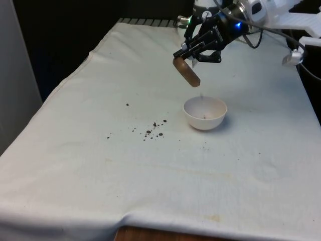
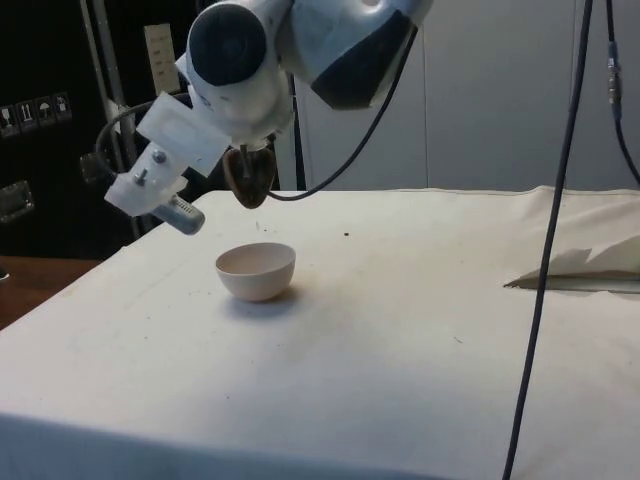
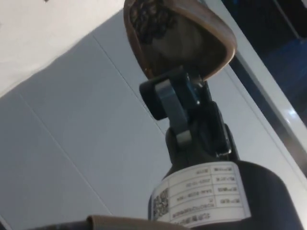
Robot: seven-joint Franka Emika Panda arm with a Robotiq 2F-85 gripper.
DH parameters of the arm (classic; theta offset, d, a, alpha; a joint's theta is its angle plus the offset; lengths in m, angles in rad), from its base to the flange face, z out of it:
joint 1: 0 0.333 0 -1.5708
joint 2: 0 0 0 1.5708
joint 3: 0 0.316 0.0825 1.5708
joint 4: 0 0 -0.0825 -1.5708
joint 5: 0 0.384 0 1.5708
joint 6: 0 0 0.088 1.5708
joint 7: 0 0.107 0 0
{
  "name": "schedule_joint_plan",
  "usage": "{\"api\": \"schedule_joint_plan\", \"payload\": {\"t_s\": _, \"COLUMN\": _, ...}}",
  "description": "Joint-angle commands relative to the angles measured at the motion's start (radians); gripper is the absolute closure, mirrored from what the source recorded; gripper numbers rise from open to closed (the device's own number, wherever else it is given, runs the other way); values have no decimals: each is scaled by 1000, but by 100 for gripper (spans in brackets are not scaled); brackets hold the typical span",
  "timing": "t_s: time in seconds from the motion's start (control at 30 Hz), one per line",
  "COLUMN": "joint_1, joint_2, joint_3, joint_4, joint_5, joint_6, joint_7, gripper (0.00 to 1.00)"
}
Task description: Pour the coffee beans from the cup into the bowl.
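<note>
Pouring is the step in hand. Gripper (image 1: 193, 54) is clamped on the rim of the brown cup (image 1: 186, 72), one finger (image 3: 169, 103) seen pressed against the cup wall in the wrist view. Cup is held in the air, tipped well over, its mouth turned down toward the bowl (image 1: 205, 113), which stands on the cloth (image 1: 100, 165) just below and slightly toward the front view's right of the cup. Side view agrees: cup (image 2: 249, 176) hangs above the far rim of the bowl (image 2: 256, 270), not touching it.

Contents: beans (image 3: 151, 18) are seen lodged inside the cup near its lip. One or two dark specks lie in the bowl; it looks otherwise nearly bare. Judgement: the pour is only just begun, most of the load not yet delivered.

Defect noted: spilled beans (image 1: 153, 129) lie scattered on the cloth, on the front view's left of the bowl, well apart from it.

Next move, as judged: tilt the cup further, slowly, keeping its lip centred over the bowl, not over the near rim. Risk is further spillage if the lip drifts outside the rim.
</note>
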Motion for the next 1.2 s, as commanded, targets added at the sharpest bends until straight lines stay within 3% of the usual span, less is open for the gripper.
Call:
{"api": "schedule_joint_plan", "payload": {"t_s": 0.0, "joint_1": 6, "joint_2": -4, "joint_3": 2, "joint_4": -8, "joint_5": -15, "joint_6": -8, "joint_7": 14, "gripper": 100}}
{"api": "schedule_joint_plan", "payload": {"t_s": 0.07, "joint_1": 0, "joint_2": 0, "joint_3": 9, "joint_4": -6, "joint_5": -14, "joint_6": -14, "joint_7": 15, "gripper": 100}}
{"api": "schedule_joint_plan", "payload": {"t_s": 0.13, "joint_1": 6, "joint_2": 0, "joint_3": 17, "joint_4": -14, "joint_5": -40, "joint_6": -35, "joint_7": 39, "gripper": 100}}
{"api": "schedule_joint_plan", "payload": {"t_s": 0.3, "joint_1": 7, "joint_2": 8, "joint_3": 35, "joint_4": -20, "joint_5": -73, "joint_6": -64, "joint_7": 70, "gripper": 100}}
{"api": "schedule_joint_plan", "payload": {"t_s": 0.33, "joint_1": 1, "joint_2": 8, "joint_3": 39, "joint_4": -19, "joint_5": -65, "joint_6": -62, "joint_7": 64, "gripper": 100}}
{"api": "schedule_joint_plan", "payload": {"t_s": 0.37, "joint_1": 7, "joint_2": 10, "joint_3": 39, "joint_4": -20, "joint_5": -80, "joint_6": -70, "joint_7": 75, "gripper": 100}}
{"api": "schedule_joint_plan", "payload": {"t_s": 0.6, "joint_1": 6, "joint_2": 36, "joint_3": 72, "joint_4": -23, "joint_5": -143, "joint_6": -126, "joint_7": 126, "gripper": 100}}
{"api": "schedule_joint_plan", "payload": {"t_s": 0.63, "joint_1": 1, "joint_2": 36, "joint_3": 73, "joint_4": -19, "joint_5": -131, "joint_6": -120, "joint_7": 116, "gripper": 100}}
{"api": "schedule_joint_plan", "payload": {"t_s": 0.67, "joint_1": 7, "joint_2": 38, "joint_3": 75, "joint_4": -23, "joint_5": -148, "joint_6": -131, "joint_7": 131, "gripper": 100}}
{"api": "schedule_joint_plan", "payload": {"t_s": 0.87, "joint_1": 7, "joint_2": 55, "joint_3": 99, "joint_4": -32, "joint_5": -180, "joint_6": -172, "joint_7": 160, "gripper": 100}}
{"api": "schedule_joint_plan", "payload": {"t_s": 0.97, "joint_1": 1, "joint_2": 61, "joint_3": 112, "joint_4": -39, "joint_5": -178, "joint_6": -190, "joint_7": 167, "gripper": 100}}
{"api": "schedule_joint_plan", "payload": {"t_s": 1.0, "joint_1": 6, "joint_2": 62, "joint_3": 113, "joint_4": -47, "joint_5": -190, "joint_6": -202, "joint_7": 178, "gripper": 100}}
{"api": "schedule_joint_plan", "payload": {"t_s": 1.17, "joint_1": 7, "joint_2": 68, "joint_3": 136, "joint_4": -60, "joint_5": -205, "joint_6": -257, "joint_7": 179, "gripper": 100}}
